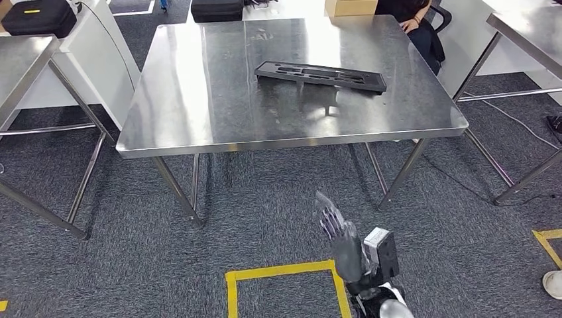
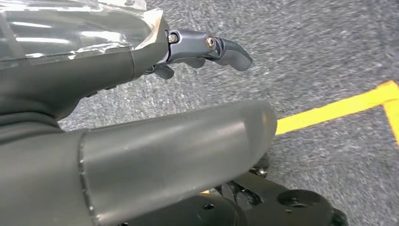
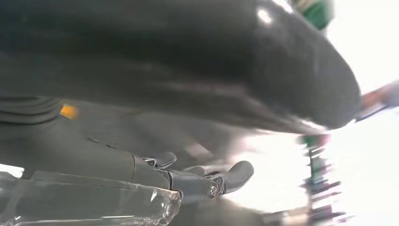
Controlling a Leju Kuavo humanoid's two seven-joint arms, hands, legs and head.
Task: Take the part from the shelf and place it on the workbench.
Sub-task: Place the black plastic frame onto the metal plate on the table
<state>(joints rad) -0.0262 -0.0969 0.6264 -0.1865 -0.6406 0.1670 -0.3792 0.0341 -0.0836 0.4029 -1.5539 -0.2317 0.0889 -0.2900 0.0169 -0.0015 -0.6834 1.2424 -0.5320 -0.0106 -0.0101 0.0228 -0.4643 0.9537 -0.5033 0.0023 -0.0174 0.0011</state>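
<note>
Black part already flat on the steel workbench, a little right of the middle, well in from every edge. Long and thin, lying almost crosswise, its right end slightly nearer the robot. Bare metal all round it, so no risk of sliding off.

Right hand raised low in front of the body, short of the near table edge, holding nothing, fingers apart and pointing up toward the bench. Part well ahead of and above it, roughly in line with that hand and slightly to its left; right hand clearly the nearer one.

Left hand hanging over grey carpet beside a yellow floor line, nothing in it, thumb and fingers loosely apart.

Judged from this, placing looks done; only pulling back left. Open carpet between the robot and the table legs, enough room. Person seated beyond the far right corner, well clear.
</note>
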